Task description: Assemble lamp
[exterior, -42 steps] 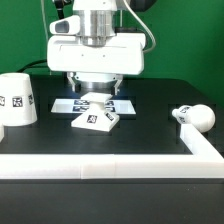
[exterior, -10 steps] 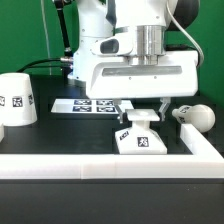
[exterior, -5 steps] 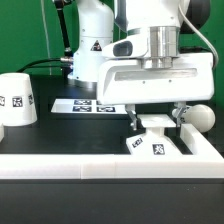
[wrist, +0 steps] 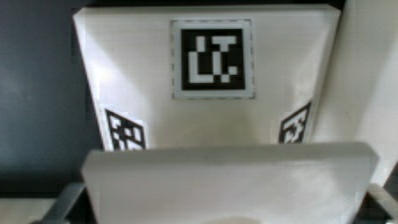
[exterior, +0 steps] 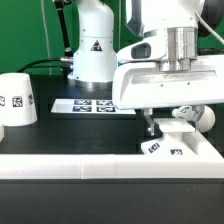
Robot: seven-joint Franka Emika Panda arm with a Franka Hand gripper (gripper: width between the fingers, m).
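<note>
Fingers [exterior: 148,122] grip the lamp base [exterior: 166,142] between them, you'll note, closed on its edges; its tagged face runs out past the tips, and the bulb [exterior: 197,116] lies near one finger.

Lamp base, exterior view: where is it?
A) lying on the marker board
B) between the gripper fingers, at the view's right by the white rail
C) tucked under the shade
B: the lamp base sits between the fingers of the gripper next to the white rail, well clear of the marker board and the shade.
</note>
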